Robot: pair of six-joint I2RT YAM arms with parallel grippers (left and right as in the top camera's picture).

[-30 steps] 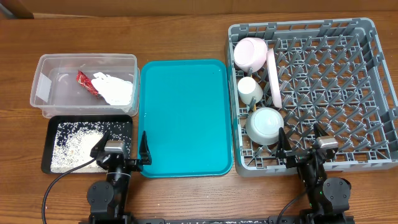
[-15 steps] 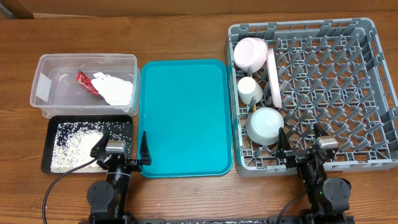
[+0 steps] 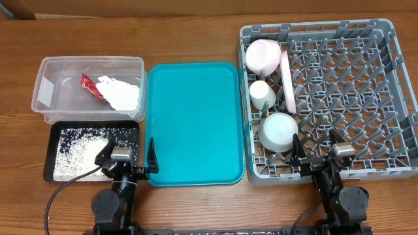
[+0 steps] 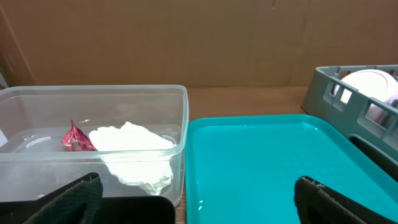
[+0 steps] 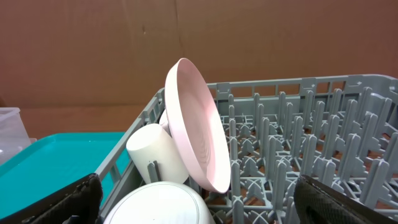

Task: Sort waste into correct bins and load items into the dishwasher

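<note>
Judging by how things lie, the job is reckoned essentially complete.

Waste: the red wrapper (image 3: 89,87) and crumpled tissue (image 3: 122,93) are seen inside the clear tub (image 3: 46,98). The rice scraps (image 3: 78,151) are spread in the black tray (image 3: 49,171) just in front of it.

Dishes: a pink dish (image 3: 262,55), a second pink dish (image 3: 287,81) stood on edge, the cream cup (image 3: 262,95) and the white bowl (image 3: 278,130) are racked along the left side of the grey dish rack (image 3: 356,98). The chopsticks cannot be made out with certainty. The teal tray (image 3: 192,124) between bins and rack is bare, so nothing is seen left to move.

Tools: the left gripper (image 3: 128,158) is parked at the table's near edge, jaws spread wide, nothing held. The right gripper (image 3: 318,153) is parked at the rack's near edge, likewise spread and empty.

Surface: a wooden table (image 3: 196,26) of brown grain; no spill is noted outside the containers. The wrist views are backed by plain brown cardboard (image 4: 186,43); no more of the room is shown.
</note>
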